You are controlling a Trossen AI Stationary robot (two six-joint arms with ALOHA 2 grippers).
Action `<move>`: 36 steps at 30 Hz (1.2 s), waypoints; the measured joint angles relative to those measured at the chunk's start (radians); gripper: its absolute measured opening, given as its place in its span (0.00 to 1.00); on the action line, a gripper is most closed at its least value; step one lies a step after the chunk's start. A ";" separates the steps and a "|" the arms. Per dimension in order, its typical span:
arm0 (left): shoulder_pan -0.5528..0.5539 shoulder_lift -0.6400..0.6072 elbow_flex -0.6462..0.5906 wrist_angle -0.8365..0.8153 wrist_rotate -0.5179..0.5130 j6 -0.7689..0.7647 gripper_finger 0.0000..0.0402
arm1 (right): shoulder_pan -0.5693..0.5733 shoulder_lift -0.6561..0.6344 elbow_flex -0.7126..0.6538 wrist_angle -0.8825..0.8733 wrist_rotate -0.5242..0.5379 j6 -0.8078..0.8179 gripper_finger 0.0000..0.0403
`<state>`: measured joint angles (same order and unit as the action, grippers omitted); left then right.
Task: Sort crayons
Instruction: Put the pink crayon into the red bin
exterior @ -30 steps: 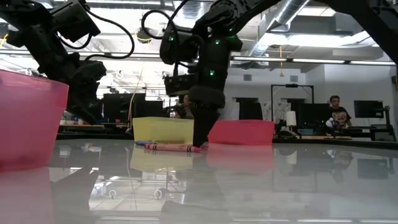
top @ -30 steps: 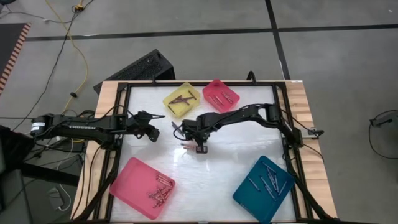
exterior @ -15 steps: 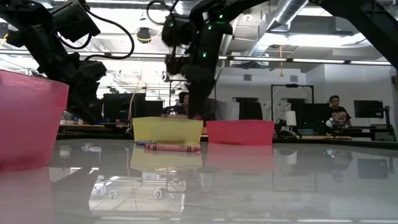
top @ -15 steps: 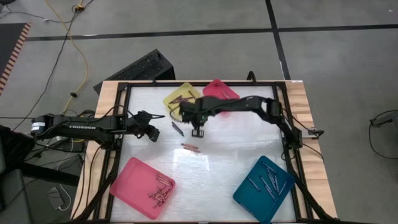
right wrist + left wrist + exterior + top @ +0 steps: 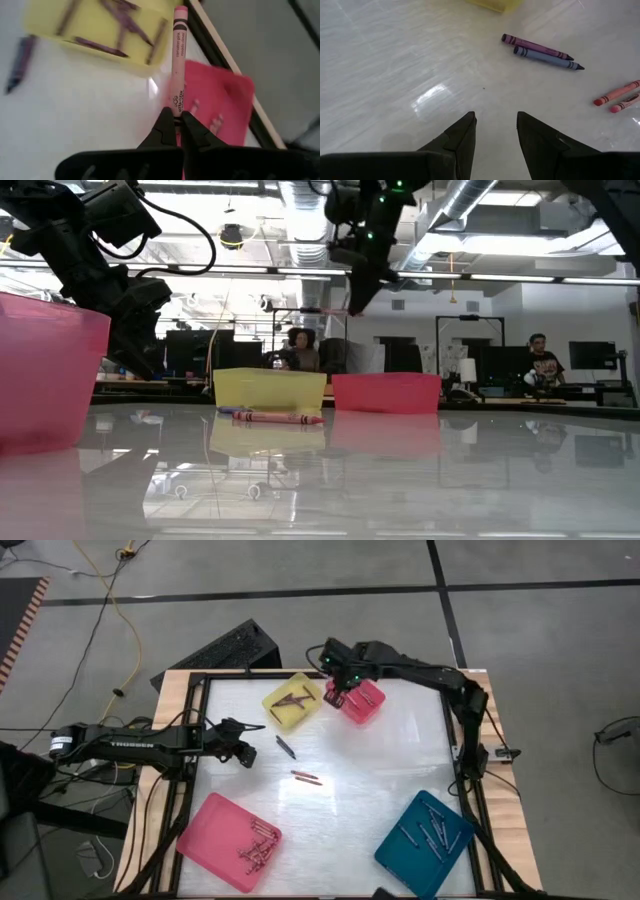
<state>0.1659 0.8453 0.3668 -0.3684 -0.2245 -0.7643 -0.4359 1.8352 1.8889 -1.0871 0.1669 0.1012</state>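
Overhead, four trays sit on the white table (image 5: 390,755): a yellow tray (image 5: 292,703) and a small pink tray (image 5: 362,702) side by side at the far edge, a large pink tray (image 5: 222,835) at the near left corner and a teal tray (image 5: 412,852) at the near right corner, each with crayons inside. Loose on the table lie two dark crayons (image 5: 285,747) just in front of the yellow tray, a purple one and a grey-blue one side by side, and two red crayons (image 5: 306,777) nearer the middle, well apart from every tray. The right gripper (image 5: 336,694) is raised above the left side of the small pink tray, its arm reaching in a long arc along the far edge from the right frame rail; its fingers (image 5: 170,129) are pressed on the end of a pink crayon (image 5: 177,55), which sticks out forward over the small pink tray's near side. The left gripper (image 5: 246,754) hovers low over the table at the left side, arm stretched level, its fingers (image 5: 462,137) spread with nothing between them, the dark crayons near ahead. The middle of the table between the trays is bare apart from the loose crayons; a black frame rims the white surface.
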 joint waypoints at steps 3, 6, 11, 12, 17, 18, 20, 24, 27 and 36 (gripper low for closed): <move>0.000 0.000 0.000 0.000 0.000 0.000 0.33 | -0.032 0.001 -0.040 -0.018 0.008 0.065 0.01; 0.000 0.000 0.000 0.000 0.000 0.000 0.33 | -0.048 0.002 -0.116 -0.017 0.008 0.101 0.01; 0.000 0.000 0.000 0.000 0.000 0.000 0.33 | -0.065 0.003 -0.238 0.047 0.007 0.110 0.01; 0.000 0.000 0.000 0.000 0.001 0.000 0.33 | -0.065 0.003 -0.259 0.070 -0.003 0.112 0.01; 0.000 0.000 0.000 0.000 0.000 -0.001 0.33 | -0.075 0.003 -0.347 0.141 -0.020 0.120 0.00; 0.000 0.000 0.000 0.000 0.001 -0.005 0.33 | -0.077 0.003 -0.361 0.156 -0.020 0.120 0.00; 0.000 0.000 0.000 0.000 0.001 -0.006 0.33 | -0.085 0.003 -0.382 0.171 -0.020 0.127 0.00; 0.000 0.000 0.000 0.000 0.001 -0.009 0.33 | -0.097 0.003 -0.406 0.207 -0.039 0.136 0.01; 0.000 0.000 0.000 0.000 0.001 -0.009 0.33 | -0.097 0.003 -0.416 0.224 -0.042 0.138 0.04; 0.000 0.000 0.000 0.000 0.002 -0.011 0.33 | -0.096 0.003 -0.437 0.231 -0.046 0.155 0.13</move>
<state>0.1661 0.8455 0.3668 -0.3683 -0.2225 -0.7753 -0.5320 1.8381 1.4521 -0.8559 0.1208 0.2558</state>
